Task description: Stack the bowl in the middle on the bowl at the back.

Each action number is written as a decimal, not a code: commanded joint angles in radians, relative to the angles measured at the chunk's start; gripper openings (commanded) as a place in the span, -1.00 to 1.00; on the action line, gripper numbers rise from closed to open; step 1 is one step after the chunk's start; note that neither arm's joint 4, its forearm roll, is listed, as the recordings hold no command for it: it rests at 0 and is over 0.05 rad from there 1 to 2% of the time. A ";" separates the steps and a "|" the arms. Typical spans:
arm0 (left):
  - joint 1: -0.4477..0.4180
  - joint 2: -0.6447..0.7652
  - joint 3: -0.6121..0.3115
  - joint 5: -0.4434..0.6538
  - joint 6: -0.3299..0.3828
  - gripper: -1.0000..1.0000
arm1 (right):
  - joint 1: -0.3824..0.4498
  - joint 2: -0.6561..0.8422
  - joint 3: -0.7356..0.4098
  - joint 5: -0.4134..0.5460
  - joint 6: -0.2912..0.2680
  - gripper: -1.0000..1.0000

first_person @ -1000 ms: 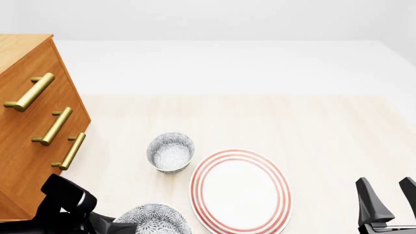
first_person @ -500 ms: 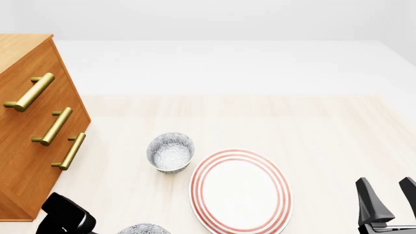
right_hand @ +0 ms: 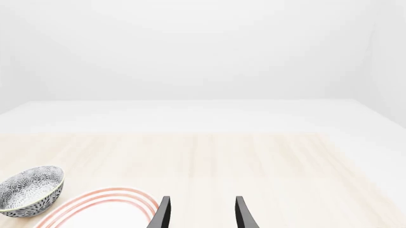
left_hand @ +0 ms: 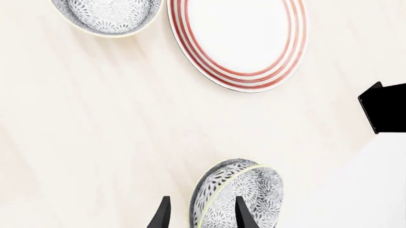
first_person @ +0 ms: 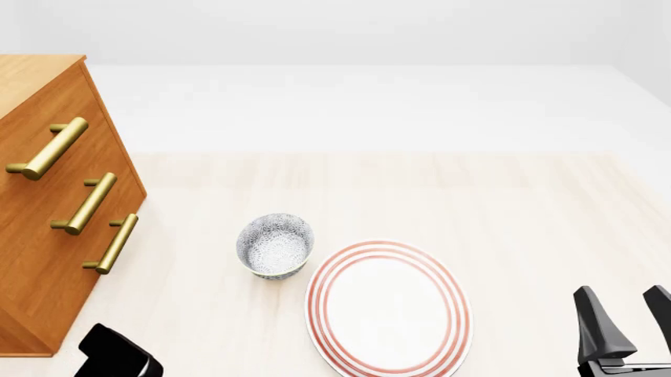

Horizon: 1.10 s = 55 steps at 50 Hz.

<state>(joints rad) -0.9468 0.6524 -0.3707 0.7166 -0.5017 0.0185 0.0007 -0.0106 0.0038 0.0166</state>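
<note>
The bowl in the middle [left_hand: 222,190], speckled grey and white, shows only in the left wrist view. It is tipped up on its edge close to the table's near edge. My left gripper [left_hand: 201,199] stands open around its wall. One finger [left_hand: 240,213] overlaps the bowl, and the other finger [left_hand: 163,216] is a small gap away from it. The bowl at the back [first_person: 275,245] [left_hand: 108,16] [right_hand: 28,190] sits upright on the table. My right gripper [first_person: 621,289] [right_hand: 201,199] is open and empty at the near right.
A large white plate with red rings [first_person: 388,306] [left_hand: 238,42] lies right of the back bowl. A wooden dresser with brass handles [first_person: 53,204] stands along the left. A black link of the left arm [first_person: 115,357] shows at the bottom left. Part of the right arm [left_hand: 383,107] crosses the left wrist view.
The left arm has drawn back toward the near edge, and the bowl in the middle has gone with it, out of the bottom of the front view. The right arm has not moved.
</note>
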 commanded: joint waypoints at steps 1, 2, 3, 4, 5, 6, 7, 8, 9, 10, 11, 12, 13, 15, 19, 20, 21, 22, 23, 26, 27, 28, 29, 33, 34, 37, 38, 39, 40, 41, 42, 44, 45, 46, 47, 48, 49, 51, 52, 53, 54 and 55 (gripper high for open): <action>0.003 -0.002 0.009 -0.005 0.000 1.00 | 0.001 0.000 0.000 0.000 0.001 1.00; 0.002 -0.004 0.008 -0.004 -0.001 1.00 | 0.001 0.000 0.000 0.000 0.001 1.00; 0.002 -0.004 0.008 -0.003 -0.001 1.00 | 0.001 0.000 0.000 0.000 0.001 1.00; 0.003 -0.008 0.007 0.001 0.000 1.00 | 0.001 0.000 0.000 0.000 0.000 1.00; 0.003 -0.009 0.006 0.003 -0.001 1.00 | 0.001 0.000 0.000 0.000 0.000 1.00; 0.005 -0.012 0.004 0.008 0.000 1.00 | 0.002 0.000 -0.001 0.000 0.000 1.00; 0.007 -0.016 0.000 0.013 0.001 1.00 | 0.002 0.000 -0.001 0.000 0.000 1.00; 0.009 -0.021 -0.005 0.020 0.001 1.00 | 0.001 0.000 -0.001 0.000 0.000 1.00; 0.013 -0.024 -0.012 0.029 0.005 1.00 | 0.001 0.000 -0.001 0.000 0.000 1.00; 0.016 -0.029 -0.019 0.036 0.007 1.00 | 0.001 0.000 -0.001 0.000 0.000 1.00; 0.019 -0.033 -0.027 0.043 0.009 1.00 | 0.002 0.000 0.000 0.000 0.000 1.00; 0.023 -0.036 -0.040 0.054 0.015 1.00 | 0.002 0.000 0.000 -0.001 -0.001 1.00; 0.023 -0.036 -0.040 0.054 0.015 1.00 | 0.002 0.000 0.000 -0.001 -0.001 1.00; 0.030 -0.044 -0.060 0.072 0.022 1.00 | 0.002 0.000 0.000 -0.001 -0.001 1.00; 0.046 -0.066 -0.119 0.127 0.042 1.00 | 0.003 0.000 -0.001 -0.001 -0.004 1.00; 0.046 -0.068 -0.132 0.138 0.045 1.00 | 0.003 0.000 -0.001 -0.001 -0.004 1.00; 0.046 -0.068 -0.132 0.138 0.045 1.00 | 0.003 0.000 -0.001 -0.001 -0.004 1.00; 0.051 -0.074 -0.150 0.153 0.052 1.00 | 0.003 0.000 -0.001 -0.001 -0.005 1.00; 0.051 -0.074 -0.150 0.153 0.052 1.00 | 0.003 0.000 -0.001 -0.001 -0.005 1.00; 0.060 -0.087 -0.179 0.186 0.066 1.00 | 0.003 0.000 -0.001 -0.001 -0.005 1.00; 0.066 -0.096 -0.190 0.201 0.071 1.00 | 0.004 0.000 -0.001 -0.001 -0.006 1.00; 0.071 -0.100 -0.197 0.212 0.078 1.00 | 0.004 0.000 -0.001 -0.002 -0.006 1.00; 0.071 -0.100 -0.198 0.212 0.078 1.00 | 0.004 0.000 -0.001 -0.002 -0.006 1.00; 0.096 -0.128 -0.247 0.272 0.101 1.00 | 0.004 0.000 -0.002 -0.002 -0.008 1.00; 0.101 -0.132 -0.257 0.283 0.109 1.00 | 0.004 0.000 -0.002 -0.002 -0.009 1.00; 0.120 -0.146 -0.289 0.314 0.128 1.00 | 0.004 0.000 -0.002 -0.002 -0.010 1.00; 0.133 -0.152 -0.303 0.329 0.140 1.00 | 0.004 0.000 -0.003 -0.003 -0.010 1.00; 0.145 -0.157 -0.320 0.344 0.151 1.00 | 0.004 0.000 -0.003 -0.003 -0.011 1.00; 0.152 -0.162 -0.329 0.354 0.156 1.00 | 0.004 0.000 -0.003 -0.002 -0.011 1.00; 0.159 -0.166 -0.336 0.364 0.164 1.00 | 0.004 0.000 -0.003 -0.002 -0.011 1.00; 0.167 -0.173 -0.347 0.377 0.169 1.00 | 0.004 0.000 -0.004 -0.002 -0.011 1.00; 0.181 -0.181 -0.362 0.392 0.184 1.00 | 0.005 0.000 -0.004 -0.002 -0.012 1.00; 0.187 -0.185 -0.373 0.400 0.187 1.00 | 0.004 0.000 -0.004 -0.002 -0.012 1.00; 0.197 -0.190 -0.382 0.409 0.198 1.00 | 0.004 0.000 -0.005 -0.002 -0.012 1.00; 0.208 -0.196 -0.395 0.420 0.204 1.00 | 0.005 0.000 -0.005 -0.002 -0.013 1.00; 0.213 -0.199 -0.404 0.426 0.208 1.00 | 0.005 0.000 -0.005 -0.002 -0.013 1.00; 0.223 -0.204 -0.414 0.435 0.214 1.00 | 0.004 0.000 -0.005 -0.002 -0.013 1.00; 0.238 -0.208 -0.433 0.448 0.230 1.00 | 0.004 0.000 -0.005 -0.002 -0.013 1.00; 0.243 -0.211 -0.446 0.454 0.230 1.00 | 0.004 0.000 -0.006 -0.002 -0.013 1.00; 0.253 -0.214 -0.457 0.461 0.240 1.00 | 0.004 0.000 -0.006 -0.001 -0.013 1.00; 0.272 -0.221 -0.471 0.473 0.256 1.00 | 0.004 0.000 -0.006 -0.001 -0.013 1.00; 0.277 -0.223 -0.489 0.480 0.257 1.00 | 0.003 0.000 -0.007 0.000 -0.011 1.00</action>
<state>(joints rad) -0.7475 0.4681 -0.7518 1.1126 -0.3078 0.0226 0.0007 -0.0152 0.0023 0.0053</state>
